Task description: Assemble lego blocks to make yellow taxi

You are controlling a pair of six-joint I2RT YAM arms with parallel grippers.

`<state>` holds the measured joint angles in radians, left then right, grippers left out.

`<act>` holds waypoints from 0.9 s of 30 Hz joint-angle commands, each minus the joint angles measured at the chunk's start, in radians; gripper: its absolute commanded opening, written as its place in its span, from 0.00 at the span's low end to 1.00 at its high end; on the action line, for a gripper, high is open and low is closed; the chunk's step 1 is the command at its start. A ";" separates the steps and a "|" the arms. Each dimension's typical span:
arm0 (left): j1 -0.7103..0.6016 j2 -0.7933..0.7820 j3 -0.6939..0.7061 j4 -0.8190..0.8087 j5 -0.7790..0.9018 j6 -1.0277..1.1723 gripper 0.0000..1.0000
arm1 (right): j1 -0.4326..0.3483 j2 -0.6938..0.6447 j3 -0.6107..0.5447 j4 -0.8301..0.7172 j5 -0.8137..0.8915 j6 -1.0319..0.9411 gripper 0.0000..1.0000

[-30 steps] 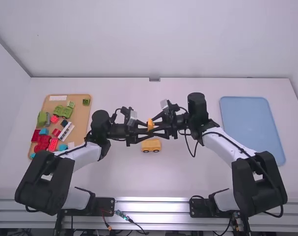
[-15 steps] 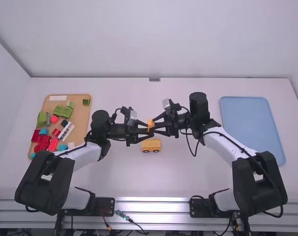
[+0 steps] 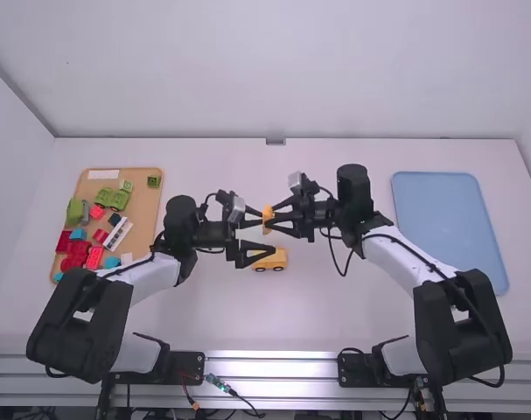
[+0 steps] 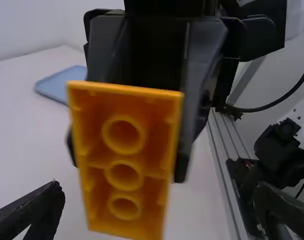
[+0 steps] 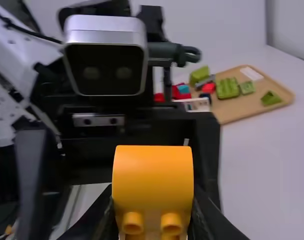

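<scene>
Taxi base [image 3: 275, 260] on white table [image 3: 317, 315]

Left of centre in the high view, the block tray [image 3: 146, 208] lies on the table [image 3: 313, 319], a flat strip [image 3: 103, 174] in its upper part, a single block [image 3: 153, 181] in its upper right corner, a block cluster [image 3: 76, 251] in its lower left. The other tray [image 3: 449, 227] lies at the right of the frame. Between the trays, near the middle, sits the wheeled base [image 3: 272, 261], and just above it in the frame, the lifted block [image 3: 267, 219] is in the right gripper [image 3: 272, 219]
</scene>
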<state>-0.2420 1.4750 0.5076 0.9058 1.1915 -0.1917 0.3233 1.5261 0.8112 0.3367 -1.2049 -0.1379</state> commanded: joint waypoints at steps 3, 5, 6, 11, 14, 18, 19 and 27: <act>0.007 -0.023 0.000 -0.069 -0.010 0.146 0.99 | -0.023 -0.035 -0.006 -0.107 0.182 -0.058 0.03; 0.007 -0.023 0.008 -0.153 -0.084 0.187 0.99 | -0.035 -0.080 -0.006 -0.223 0.292 -0.130 0.02; 0.007 -0.025 0.018 -0.211 -0.127 0.217 0.99 | -0.037 -0.106 -0.006 -0.286 0.360 -0.167 0.02; 0.017 -0.030 0.088 -0.453 -0.212 0.352 0.99 | -0.026 -0.196 -0.006 -0.513 0.674 -0.269 0.01; 0.042 -0.030 0.205 -0.744 -0.286 0.473 0.99 | 0.009 -0.228 -0.006 -0.690 0.917 -0.369 0.01; 0.047 -0.030 0.315 -0.988 -0.348 0.610 0.99 | 0.055 -0.214 -0.006 -0.757 1.014 -0.434 0.01; 0.043 -0.030 0.361 -1.086 -0.380 0.670 0.99 | 0.074 -0.195 -0.006 -0.776 1.065 -0.460 0.01; 0.040 -0.030 0.559 -1.438 -0.526 0.866 0.99 | 0.148 -0.006 0.039 -0.845 1.206 -0.521 0.00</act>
<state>-0.2005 1.4750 1.0271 -0.5102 0.7216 0.5755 0.4591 1.4639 0.8108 -0.4946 -0.0631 -0.6296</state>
